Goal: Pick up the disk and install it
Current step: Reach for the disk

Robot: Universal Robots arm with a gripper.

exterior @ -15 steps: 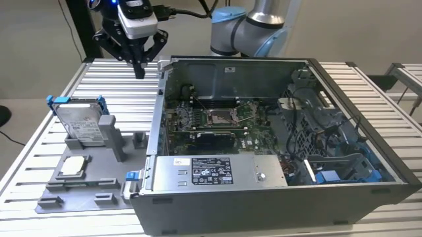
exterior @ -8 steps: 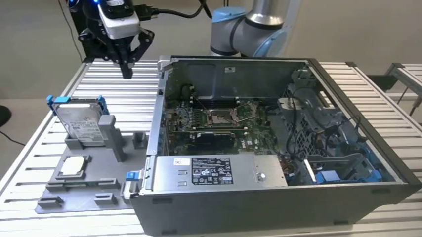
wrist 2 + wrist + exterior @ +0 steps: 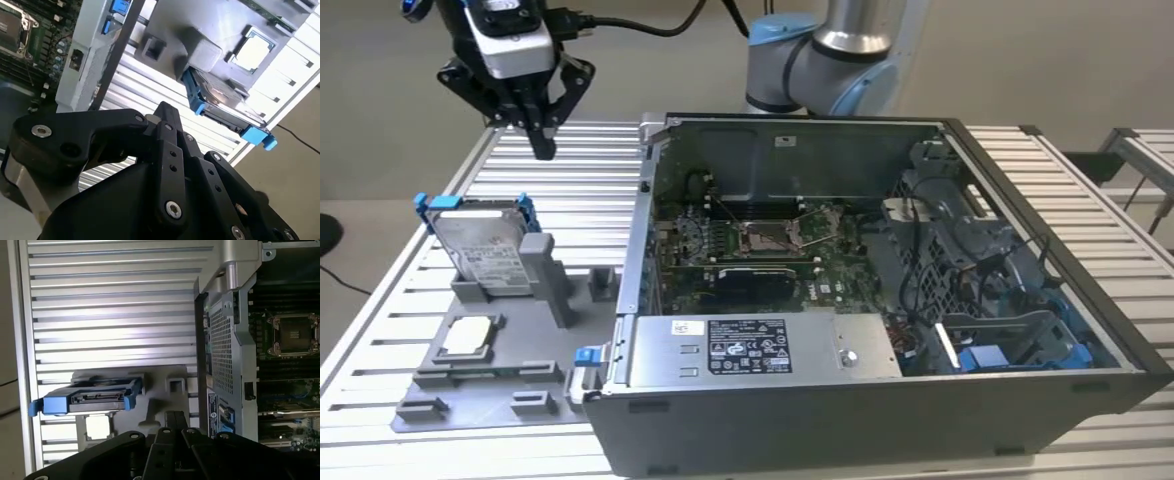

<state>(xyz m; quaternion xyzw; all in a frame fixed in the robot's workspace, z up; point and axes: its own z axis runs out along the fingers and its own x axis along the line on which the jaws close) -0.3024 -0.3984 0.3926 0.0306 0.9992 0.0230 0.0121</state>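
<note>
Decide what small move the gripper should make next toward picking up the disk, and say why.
Probably bring the gripper over the top edge of the disk. The disk stands on edge in its grey holder, untouched, while the gripper hangs shut and empty above the table, apart from the disk and seemingly behind it.

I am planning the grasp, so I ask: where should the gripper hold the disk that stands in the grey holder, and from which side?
Probably the free upper half of the disk, pinched across its two flat faces, coming from above. It stands almost upright, the grey holder encloses its lower end, and the blue carrier frames only its edges.
</note>
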